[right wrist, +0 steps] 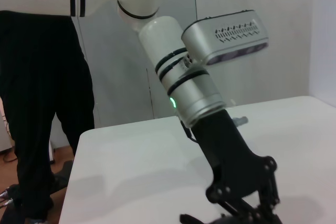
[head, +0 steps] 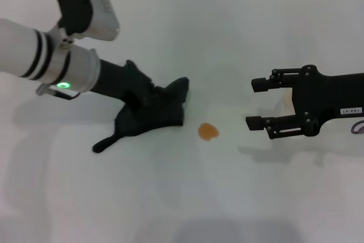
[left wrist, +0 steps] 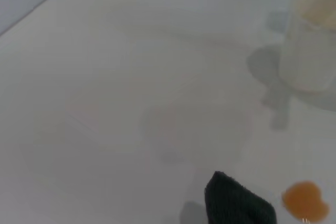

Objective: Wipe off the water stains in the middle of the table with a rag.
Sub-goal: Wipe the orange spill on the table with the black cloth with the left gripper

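Observation:
The dark rag [head: 162,115] hangs from my left gripper just above the white table [head: 239,38] left of centre, with its thin tail [head: 104,144] trailing toward the front left. My left gripper [head: 147,102] is shut on the rag. The small orange-brown water stain [head: 208,131] sits just right of the rag, apart from it. In the left wrist view a rag corner [left wrist: 236,204] shows beside the stain [left wrist: 304,200]. My right gripper [head: 257,103] is open to the right of the stain, fingers pointing toward it. The right wrist view shows the left gripper [right wrist: 241,200].
A translucent whitish cup [left wrist: 310,40] holding some orange liquid stands on the table to the right, by my right gripper. A person in dark clothes [right wrist: 42,103] stands off the table's front left corner.

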### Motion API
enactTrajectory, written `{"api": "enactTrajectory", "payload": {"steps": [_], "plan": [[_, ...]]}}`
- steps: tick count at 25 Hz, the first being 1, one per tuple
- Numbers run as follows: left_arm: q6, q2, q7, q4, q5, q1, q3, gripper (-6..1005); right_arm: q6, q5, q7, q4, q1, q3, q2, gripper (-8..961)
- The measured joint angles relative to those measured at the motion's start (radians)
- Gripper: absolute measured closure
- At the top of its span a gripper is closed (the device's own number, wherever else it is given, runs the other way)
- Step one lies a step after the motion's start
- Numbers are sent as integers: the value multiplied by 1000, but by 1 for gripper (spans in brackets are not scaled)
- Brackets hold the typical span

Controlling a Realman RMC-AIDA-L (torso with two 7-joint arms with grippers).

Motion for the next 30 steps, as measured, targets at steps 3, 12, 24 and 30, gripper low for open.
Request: {"api": "enactTrajectory", "payload": {"steps": [3,12,24,30], "plan": [[-30,0,36,-30,-49,-16,14,926,0,4,0,-1,0,-1,0,200],[-89,-2,115,-134,-144,-71,34,927,-1,5,0,-10,0,-1,0,199],[-116,-5,138,-164,-302,-64,233,928,-2,5,0,-12,1,-3,0,198],[-85,-9,121,-164,-333,-58,312,928,-2,5,1,-12,1,-12,0,198]]}}
